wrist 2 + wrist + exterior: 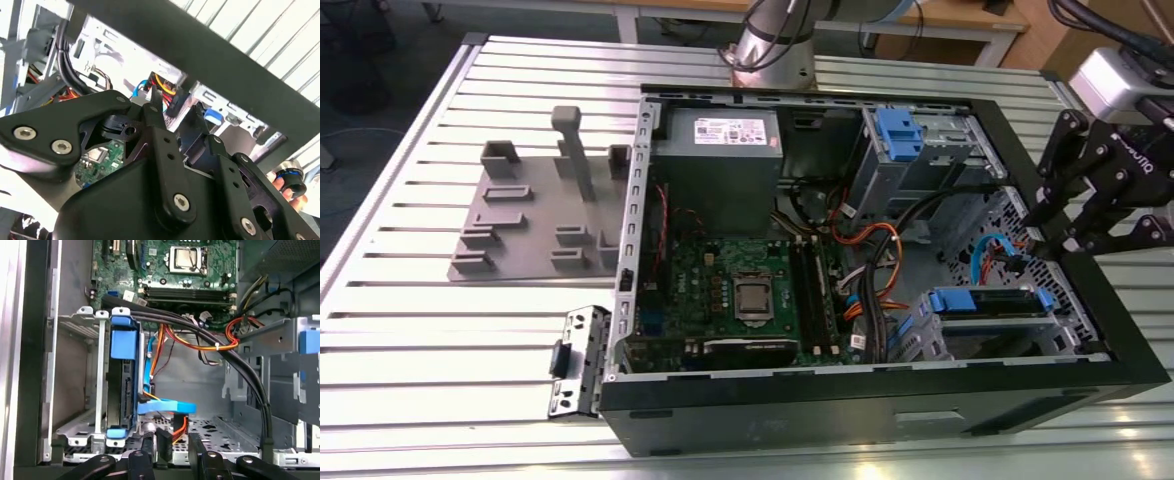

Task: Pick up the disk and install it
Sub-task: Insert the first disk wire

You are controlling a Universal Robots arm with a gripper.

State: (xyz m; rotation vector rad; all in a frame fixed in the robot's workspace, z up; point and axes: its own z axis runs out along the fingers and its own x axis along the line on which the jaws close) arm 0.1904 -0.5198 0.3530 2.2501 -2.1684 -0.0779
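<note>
My gripper (1067, 235) hangs at the exterior view's right edge of the open computer case (881, 415), just above its side wall, holding nothing. In the first wrist view its fingers (164, 445) stand slightly apart, with a dark cable connector between them; whether they touch it I cannot tell. The disk (994, 302), in its blue carrier, sits in the metal drive cage at the case's near right corner; in the first wrist view it (122, 385) stands upright in the cage. The motherboard (740, 295) lies to the left. The case rests on the slatted tabletop (440, 330).
</note>
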